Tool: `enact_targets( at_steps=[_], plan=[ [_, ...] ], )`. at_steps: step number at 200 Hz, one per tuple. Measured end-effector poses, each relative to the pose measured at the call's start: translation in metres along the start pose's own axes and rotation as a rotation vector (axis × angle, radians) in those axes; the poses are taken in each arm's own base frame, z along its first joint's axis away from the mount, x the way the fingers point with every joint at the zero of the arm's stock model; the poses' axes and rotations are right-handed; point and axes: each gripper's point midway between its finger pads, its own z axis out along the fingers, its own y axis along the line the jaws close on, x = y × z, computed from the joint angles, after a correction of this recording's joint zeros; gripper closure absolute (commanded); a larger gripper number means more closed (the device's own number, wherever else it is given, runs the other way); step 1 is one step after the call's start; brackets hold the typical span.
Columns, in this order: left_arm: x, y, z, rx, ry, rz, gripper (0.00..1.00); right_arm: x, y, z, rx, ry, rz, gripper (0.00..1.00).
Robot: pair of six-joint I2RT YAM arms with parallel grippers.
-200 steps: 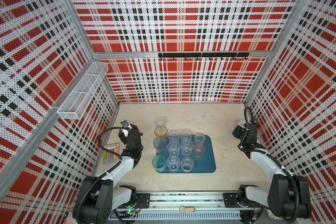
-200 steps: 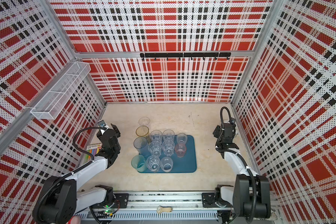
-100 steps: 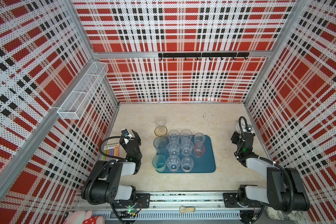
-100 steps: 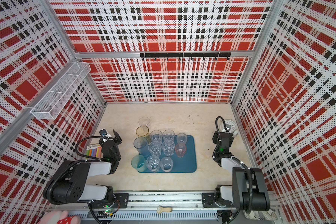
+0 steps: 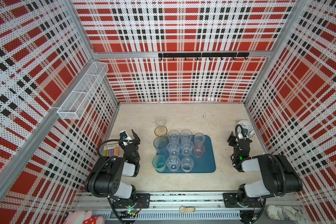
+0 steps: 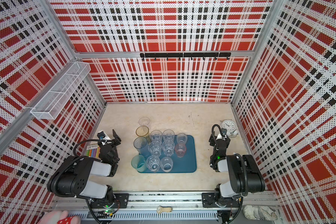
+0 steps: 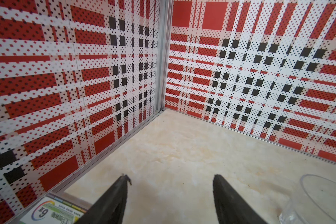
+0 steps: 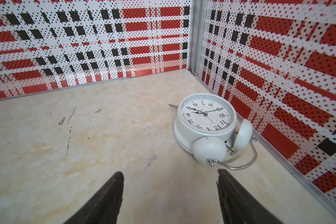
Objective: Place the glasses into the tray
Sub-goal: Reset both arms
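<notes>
Clear glass [image 5: 160, 121] and the amber glass [image 5: 160, 131] beside it stand on the worktop [image 5: 184, 114] just past the tray's [image 5: 206, 161] far left corner, ahead and inboard of my empty, spread left hand [image 7: 170, 177], well apart from my right hand [image 8: 170, 173], likewise spread and empty.

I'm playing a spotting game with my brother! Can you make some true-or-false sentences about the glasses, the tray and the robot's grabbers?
1. The left gripper and the right gripper are both open and empty. True.
2. The pink glass stands outside the tray. False: it stands inside it.
3. The alarm clock lies face up. True.
4. Every glass is in the tray. False: a clear glass stands on the table beyond the tray's far edge.
</notes>
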Motion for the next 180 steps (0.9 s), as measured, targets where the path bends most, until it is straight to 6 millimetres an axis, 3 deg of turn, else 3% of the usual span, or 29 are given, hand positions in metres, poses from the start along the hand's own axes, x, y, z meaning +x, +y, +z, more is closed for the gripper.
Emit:
enact_targets(
  at_steps=[9,32,39,66,122,138,180],
  plan=[
    [0.003,0.0,0.001,0.002,0.004,0.005,0.2,-0.005,0.001,0.0,-0.006,-0.018,0.004,0.2],
    [0.01,0.0,0.002,0.006,0.012,0.012,0.18,-0.013,0.006,0.002,-0.026,-0.05,0.008,0.17],
    [0.011,0.0,0.002,0.006,0.013,0.014,0.17,-0.013,0.007,0.002,-0.032,-0.05,0.009,0.12],
    [0.006,0.0,0.002,0.011,-0.006,0.003,0.14,0.0,0.011,0.006,-0.044,-0.025,-0.011,0.11],
    [0.003,0.002,0.007,0.023,-0.014,-0.009,0.08,-0.005,0.014,0.007,-0.056,-0.043,-0.018,0.08],
    [0.003,0.0,0.007,0.029,-0.014,-0.012,0.0,-0.007,0.014,0.007,-0.057,-0.047,-0.018,0.07],
    [0.003,0.0,0.007,0.033,-0.013,-0.013,0.02,-0.007,0.015,0.007,-0.06,-0.048,-0.02,0.02]
  ],
)
